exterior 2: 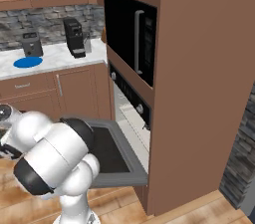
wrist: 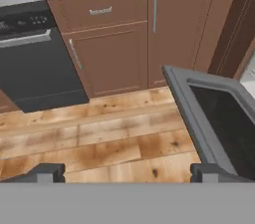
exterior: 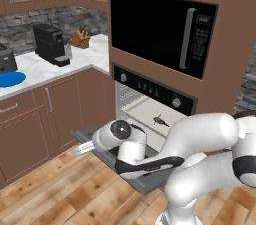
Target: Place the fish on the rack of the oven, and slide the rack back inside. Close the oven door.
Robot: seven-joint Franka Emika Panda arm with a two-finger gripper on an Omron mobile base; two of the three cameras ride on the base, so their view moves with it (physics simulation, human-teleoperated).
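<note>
On the rack (exterior: 145, 114), the fish (exterior: 161, 119); no legible writing.

Both base views look forward-down from behind arm, sharing open oven door (exterior: 100, 141) (exterior 2: 107, 151); hand view above counter height, faces cabinets.

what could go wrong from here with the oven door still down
The fish lies on the rack inside the oven. The open hand sits beside the oven door, near its corner, so a careless swing could knock the edge rather than lift it. The bulky arm crowds the door too.
</note>
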